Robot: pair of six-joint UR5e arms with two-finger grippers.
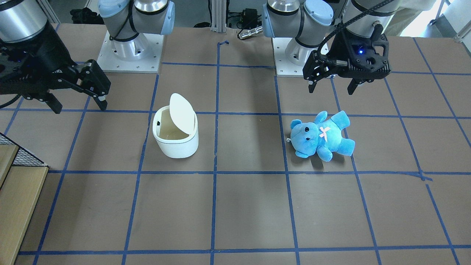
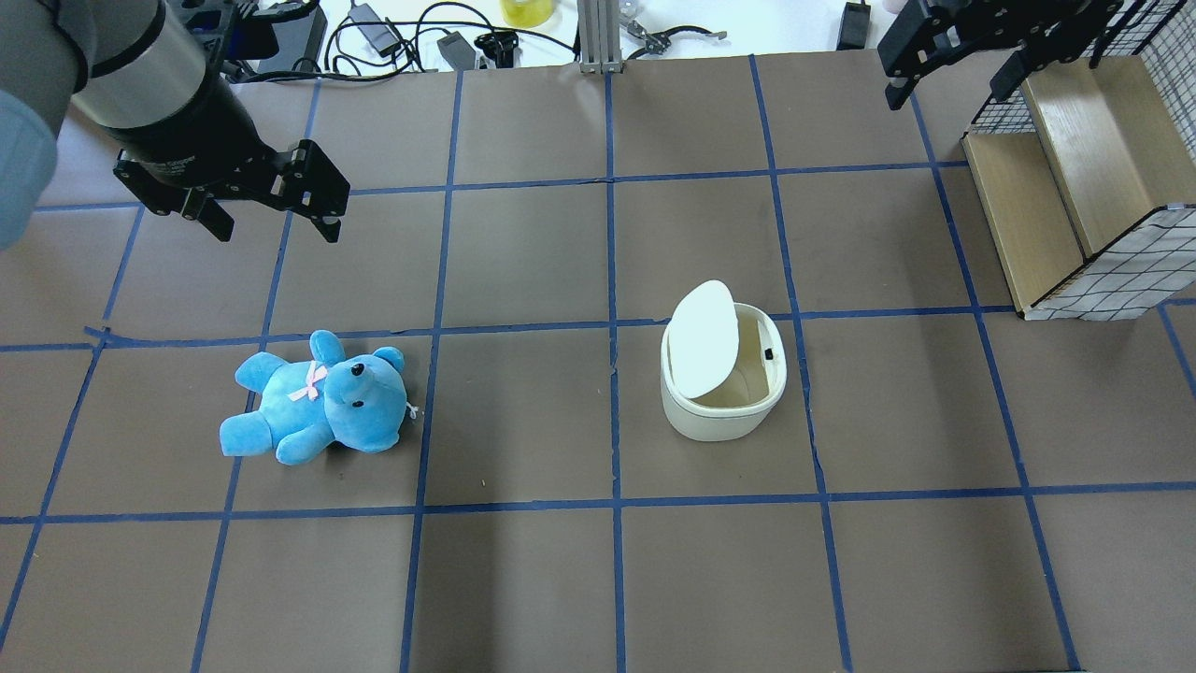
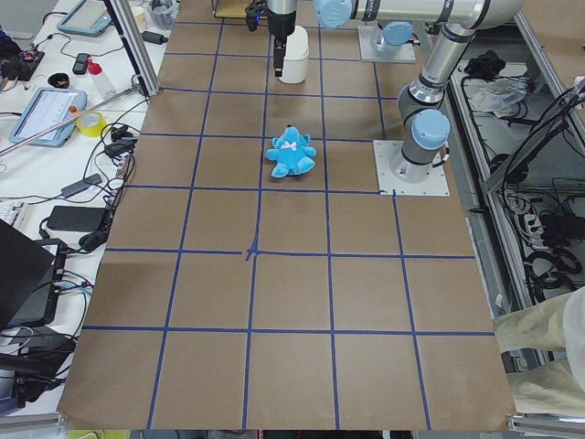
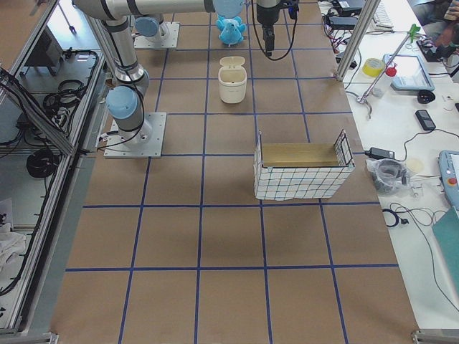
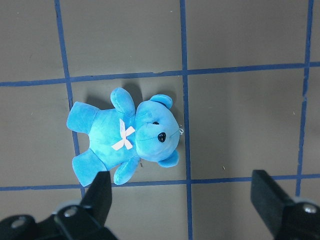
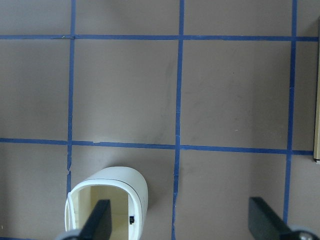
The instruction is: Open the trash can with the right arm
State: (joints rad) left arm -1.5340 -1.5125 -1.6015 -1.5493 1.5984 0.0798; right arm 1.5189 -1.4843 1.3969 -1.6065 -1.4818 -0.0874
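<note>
The white trash can (image 1: pixel 176 141) stands upright mid-table with its oval lid (image 1: pixel 182 112) tipped up and the inside showing; it also shows in the overhead view (image 2: pixel 724 411) and at the bottom left of the right wrist view (image 6: pixel 125 182). My right gripper (image 1: pixel 80 105) is open and empty, raised above the table and well apart from the can, off to its side toward the basket; it also shows in the overhead view (image 2: pixel 948 93). My left gripper (image 1: pixel 331 88) is open and empty above the table behind a blue teddy (image 1: pixel 322 135), which lies on its back (image 5: pixel 127 137).
A wire-mesh basket with wooden boards (image 2: pixel 1074 187) sits at the table's edge near my right gripper. The two arm bases (image 1: pixel 128 51) stand on my side of the table. Cables and gear (image 2: pixel 420 28) lie beyond the far edge.
</note>
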